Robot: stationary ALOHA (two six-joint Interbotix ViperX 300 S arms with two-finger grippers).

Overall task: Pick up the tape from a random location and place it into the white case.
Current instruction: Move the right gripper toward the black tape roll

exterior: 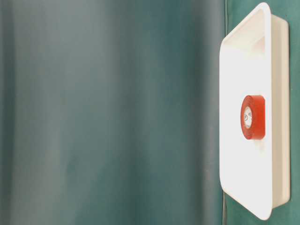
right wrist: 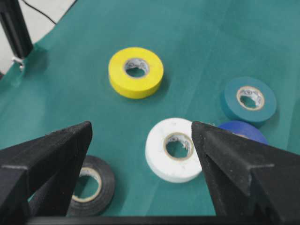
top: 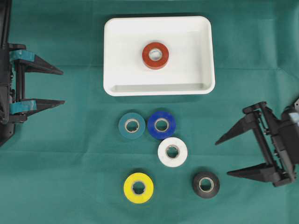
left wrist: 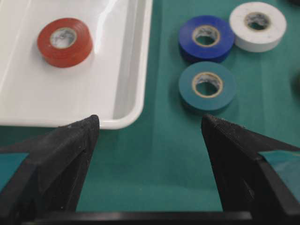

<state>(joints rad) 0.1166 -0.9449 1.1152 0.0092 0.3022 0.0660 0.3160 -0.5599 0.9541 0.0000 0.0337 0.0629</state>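
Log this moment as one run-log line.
red tape in white case | five rolls on cloth | left claw open | right claw open, empty

even bright light; glare on white case [left wrist: 123, 70], table-level view blurred.

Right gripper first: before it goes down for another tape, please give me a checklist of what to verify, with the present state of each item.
1. Right gripper open and empty: ok; nothing sits between its fingers.
2. Left gripper open, empty and out of the way: ok; it waits at the left edge of the cloth, apart from every roll.
3. White case has free floor: ok; only the red tape lies in it, near the middle.
4. Closest roll free to grasp: ok; the black tape lies flat and alone.
5. White tape free to grasp: cannot tell; the blue tape is very near it, perhaps touching.
6. Blue tape clear of the teal tape: not ok; they lie edge to edge.
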